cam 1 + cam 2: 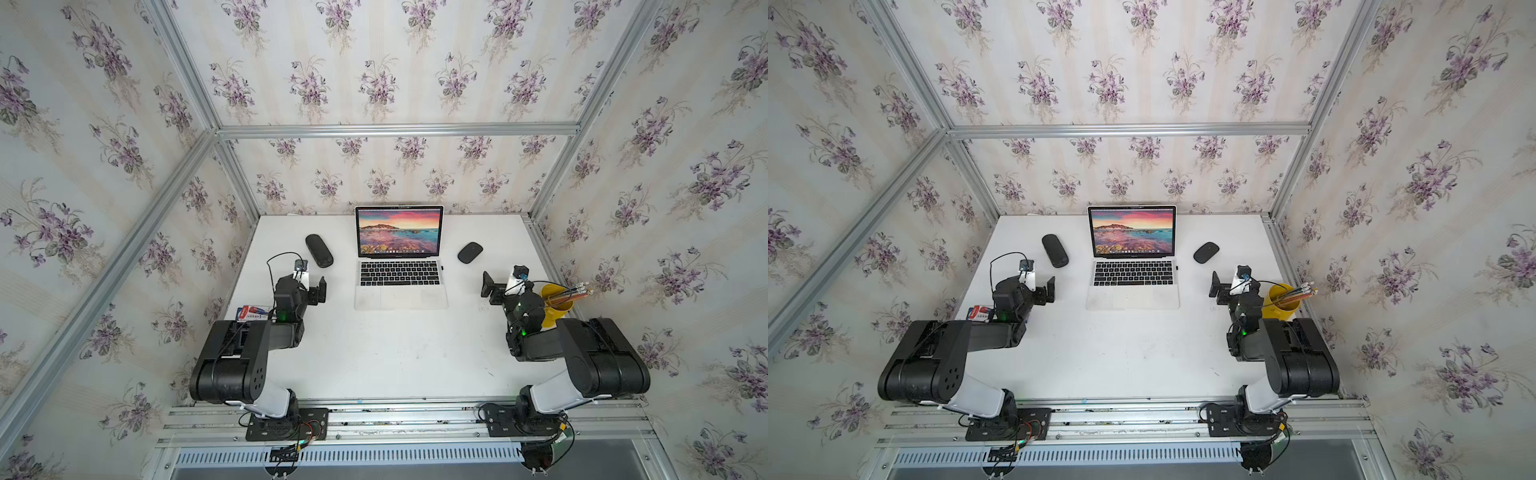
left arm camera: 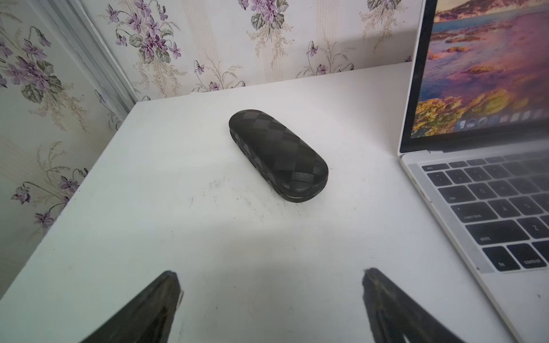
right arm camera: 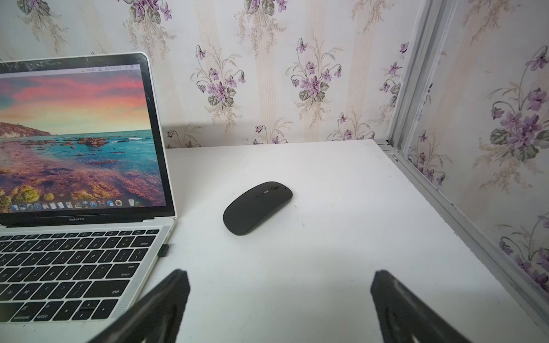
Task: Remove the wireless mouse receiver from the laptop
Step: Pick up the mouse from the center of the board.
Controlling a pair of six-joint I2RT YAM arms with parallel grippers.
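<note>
Nearest the camera head, the two arms rise from the rail at the front edge of the table (image 1: 395, 357) and fold forward over its white top. A small red-and-blue box (image 1: 252, 312) lies beside the left arm, partly hidden by it. A yellow cup (image 1: 559, 311) holding pencils (image 1: 575, 289) stands by the right arm. The left fingers (image 2: 142, 311) are spread wide with nothing between them, over bare table just off the left side of the laptop (image 1: 401, 297). The right fingers (image 3: 154, 308) are likewise wide apart and empty, off the laptop's right side and not touching it. The silver laptop sits open in the middle of the table, with black keys and its screen upright showing a pink-orange seascape. The wireless mouse receiver (image 3: 163, 250) is plugged into the laptop's right edge, level with the upper rows of keys. It is a small black nub jutting out over the table, ahead of the right fingers and apart from them. Farther back, a black oval mouse (image 1: 470, 252) lies to the right of the screen, well clear of the laptop. A long black case (image 2: 279, 154) with a woven check pattern lies at an angle to the left of the screen. Floral wallpaper closes the back.
</note>
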